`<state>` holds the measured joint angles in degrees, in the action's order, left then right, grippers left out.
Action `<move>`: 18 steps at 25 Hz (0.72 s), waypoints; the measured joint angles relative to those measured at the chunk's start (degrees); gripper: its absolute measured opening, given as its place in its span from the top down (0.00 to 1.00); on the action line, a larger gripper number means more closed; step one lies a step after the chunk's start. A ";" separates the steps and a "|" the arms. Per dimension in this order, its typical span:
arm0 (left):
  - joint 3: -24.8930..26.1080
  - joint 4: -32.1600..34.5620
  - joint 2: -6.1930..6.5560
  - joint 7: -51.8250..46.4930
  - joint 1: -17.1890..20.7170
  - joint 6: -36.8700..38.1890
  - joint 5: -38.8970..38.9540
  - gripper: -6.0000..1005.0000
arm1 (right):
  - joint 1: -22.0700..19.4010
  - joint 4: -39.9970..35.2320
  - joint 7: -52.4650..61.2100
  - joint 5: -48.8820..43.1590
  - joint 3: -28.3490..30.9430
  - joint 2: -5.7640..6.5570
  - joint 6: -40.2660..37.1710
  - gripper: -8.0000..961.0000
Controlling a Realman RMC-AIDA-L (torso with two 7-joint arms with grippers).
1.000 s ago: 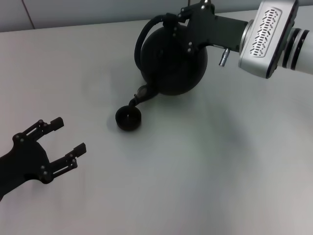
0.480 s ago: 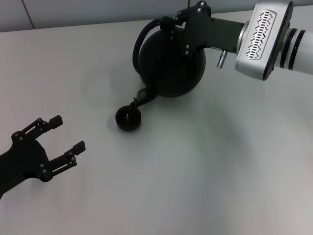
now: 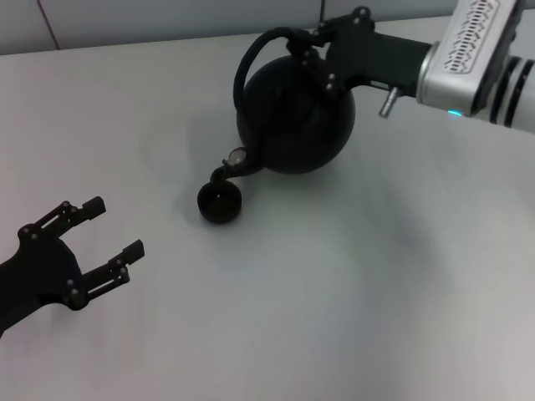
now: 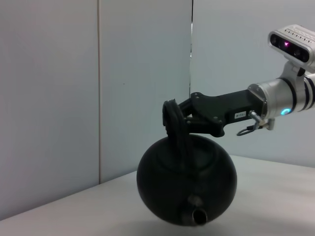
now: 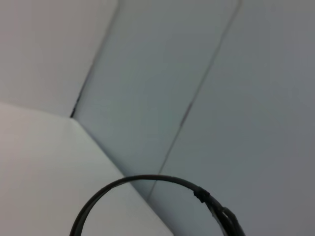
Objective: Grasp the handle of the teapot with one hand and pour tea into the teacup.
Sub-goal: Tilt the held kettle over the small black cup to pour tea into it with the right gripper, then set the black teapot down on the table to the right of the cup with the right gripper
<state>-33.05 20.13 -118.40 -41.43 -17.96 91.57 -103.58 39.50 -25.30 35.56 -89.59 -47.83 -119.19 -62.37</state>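
right gripper (image 3: 322,50) grips handle (image 3: 251,58) | spout (image 3: 236,160) over teacup (image 3: 219,202)

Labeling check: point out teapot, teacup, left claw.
teapot (image 3: 292,125), head view, on its round body.
teacup (image 3: 220,203), head view, on its dark inside.
left claw (image 3: 109,236), head view, between its open fingertips.

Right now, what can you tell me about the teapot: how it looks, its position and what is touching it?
The teapot is round, squat and matte black, with a short spout and a tall arched handle. The right gripper is shut on that handle and holds the pot tilted, spout downward, directly over the small dark teacup on the white table. In the left wrist view the pot hangs above the table. The left gripper is open, apart from it.
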 joint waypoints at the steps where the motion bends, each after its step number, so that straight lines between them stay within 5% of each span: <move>1: 0.00 0.00 0.00 0.00 0.02 0.01 0.04 0.19 | -0.53 -0.01 0.67 1.14 0.00 -0.02 -0.15 0.88; 18: 0.00 0.00 0.10 0.03 0.25 0.45 0.68 0.19 | -9.44 4.24 2.83 19.85 -0.20 -0.33 -6.04 0.88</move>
<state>-33.05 20.13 -118.31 -41.40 -17.71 92.02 -102.91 30.07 -21.06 38.40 -69.74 -48.03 -119.52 -68.41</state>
